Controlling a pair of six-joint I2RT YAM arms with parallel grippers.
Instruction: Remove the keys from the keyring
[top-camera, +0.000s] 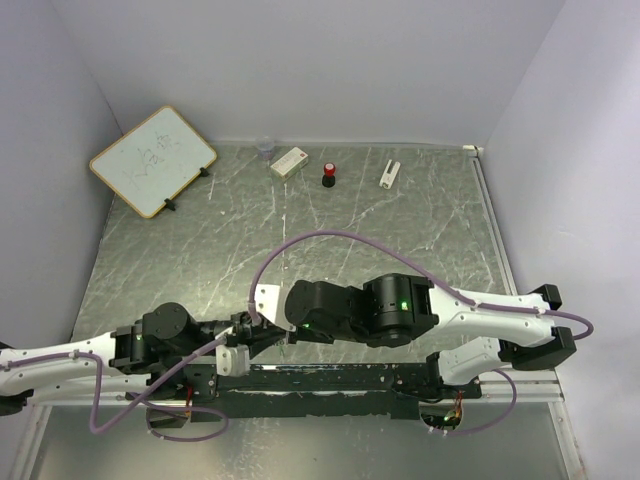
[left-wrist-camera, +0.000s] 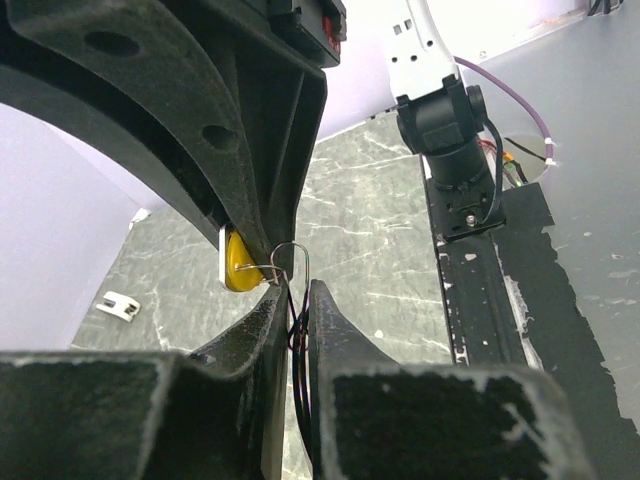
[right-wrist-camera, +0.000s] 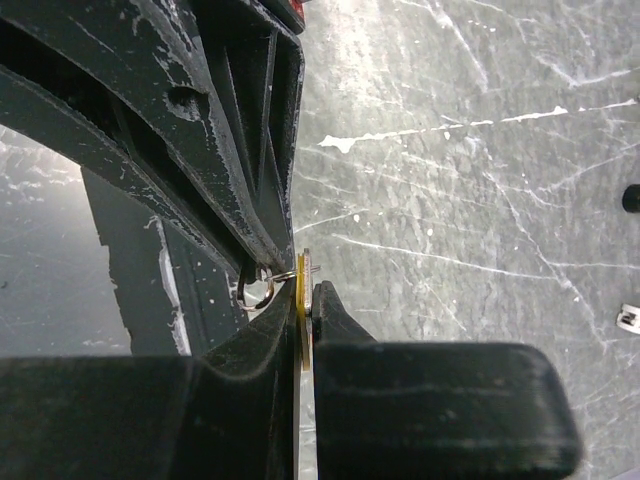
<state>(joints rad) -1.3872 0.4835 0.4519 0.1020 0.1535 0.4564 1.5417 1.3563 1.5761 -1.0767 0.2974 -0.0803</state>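
- At the far left back of the bench (top-camera: 400, 240) we see a whiteboard (top-camera: 152, 160) propped up at a tilt, well apart from both arms.
- The left tool (left-wrist-camera: 293, 302) reaches in from the left, close to the near edge. Its fingers are drawn almost together, leaving only a thin slit, and we see the wire of the keyring (left-wrist-camera: 291, 258) running down into that slit, so it is pinched there.
- The keyring's loop stands just above those fingertips, held up off the bench between the two tools.
- The yellow-orange key (left-wrist-camera: 238, 262) hangs on the loop's left side in the left wrist view, and it is pressed against the other tool's finger.
- The right tool (right-wrist-camera: 307, 305) comes in from the right and meets the left one tip to tip. Its fingers are closed flat on the yellow-orange key, which we see edge-on between them in its own wrist view.
- Along the back wall lie a white block (top-camera: 289, 162), then a red-capped knob (top-camera: 329, 177), then a small white piece (top-camera: 389, 173), all far from the tools.
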